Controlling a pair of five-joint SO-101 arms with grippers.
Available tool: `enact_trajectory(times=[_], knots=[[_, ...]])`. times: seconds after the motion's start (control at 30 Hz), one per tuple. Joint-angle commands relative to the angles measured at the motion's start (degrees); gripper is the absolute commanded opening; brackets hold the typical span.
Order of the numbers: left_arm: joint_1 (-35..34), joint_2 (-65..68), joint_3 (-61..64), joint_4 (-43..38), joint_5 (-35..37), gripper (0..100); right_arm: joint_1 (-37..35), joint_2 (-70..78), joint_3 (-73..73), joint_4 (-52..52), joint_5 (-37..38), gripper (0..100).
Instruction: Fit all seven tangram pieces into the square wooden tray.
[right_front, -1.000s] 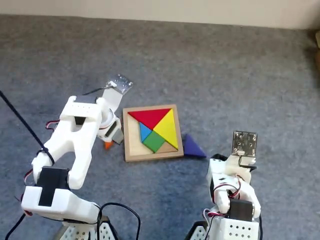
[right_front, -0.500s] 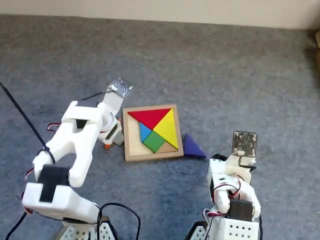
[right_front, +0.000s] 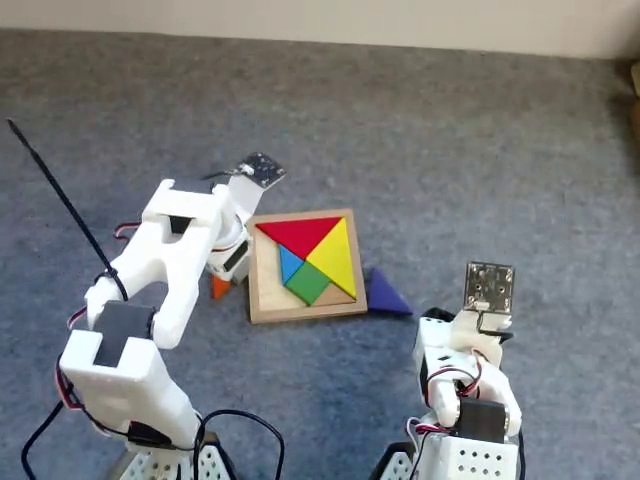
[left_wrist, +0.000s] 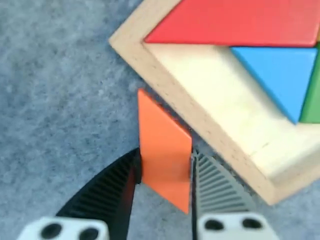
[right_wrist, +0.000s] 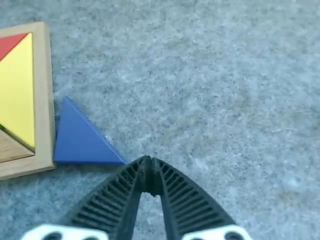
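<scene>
- In the tray, four pieces sat fitted.
- At its left edge, the left gripper pinched the orange piece, unplaced.
- Dark blue triangle lay outside the right edge; right gripper idle, fingers pressed together.

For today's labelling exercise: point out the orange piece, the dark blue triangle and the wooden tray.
orange piece (left_wrist: 165, 160), left wrist view, its flat face.
dark blue triangle (right_wrist: 80, 139), right wrist view, its centre.
wooden tray (right_front: 308, 311), high view, near rim.

Tray rim separates orange piece from bare slot.
</scene>
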Motion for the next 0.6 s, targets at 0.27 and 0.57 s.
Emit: enact_trajectory(times=[0.27, 0.57], knots=[[0.4, -15.9, -2.5, 8.0, 13.5, 1, 0.7, -0.4, 6.5, 0.3, -0.3, 0.4], [7.3, -20.0, -2.5, 9.4, 32.9, 1, 2.8, -0.4, 6.5, 0.2, -0.4, 0.4]])
